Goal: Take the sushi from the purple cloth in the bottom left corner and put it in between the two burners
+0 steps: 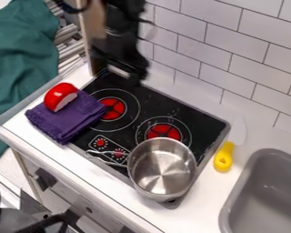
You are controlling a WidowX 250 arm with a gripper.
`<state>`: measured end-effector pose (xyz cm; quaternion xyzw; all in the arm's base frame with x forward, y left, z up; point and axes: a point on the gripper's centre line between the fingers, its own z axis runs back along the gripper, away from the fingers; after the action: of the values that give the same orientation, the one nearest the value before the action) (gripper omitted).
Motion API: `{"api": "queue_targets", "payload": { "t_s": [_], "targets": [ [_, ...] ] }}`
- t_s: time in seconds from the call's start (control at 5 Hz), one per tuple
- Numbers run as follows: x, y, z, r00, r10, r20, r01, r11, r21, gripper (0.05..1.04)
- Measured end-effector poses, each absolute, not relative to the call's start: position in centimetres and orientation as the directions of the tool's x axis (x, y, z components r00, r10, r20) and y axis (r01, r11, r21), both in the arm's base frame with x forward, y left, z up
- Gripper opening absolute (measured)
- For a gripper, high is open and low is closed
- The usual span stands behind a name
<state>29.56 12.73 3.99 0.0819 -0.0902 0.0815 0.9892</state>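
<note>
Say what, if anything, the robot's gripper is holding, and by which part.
Nothing that can be seen: the gripper hangs near the far edge of the stove, and the sushi lies apart from it on the purple cloth.

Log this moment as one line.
sushi: on purple cloth | gripper: near stove's far edge | pot: at near edge | placement between burners: not yet done

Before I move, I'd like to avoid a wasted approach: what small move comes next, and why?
Probably bring the gripper toward the sushi, since it hangs near the far corner of the stove while the sushi rests on the purple cloth.
</note>
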Motion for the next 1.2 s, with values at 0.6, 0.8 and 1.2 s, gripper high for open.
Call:
{"api": "queue_targets", "payload": {
  "t_s": [0.6, 0.8, 1.2],
  "targets": [
    [26.0, 21.5, 0.9, 0.965, 0.235, 0.114, -0.25, 0.957, 0.149, 1.009],
    [26.0, 21.5, -1.0, 0.971, 0.229, 0.073, -0.237, 0.963, 0.128, 1.009],
    [26.3, 22.0, -2.9, 0.969, 0.241, 0.058, -0.246, 0.964, 0.099, 0.692]
  ]
}}
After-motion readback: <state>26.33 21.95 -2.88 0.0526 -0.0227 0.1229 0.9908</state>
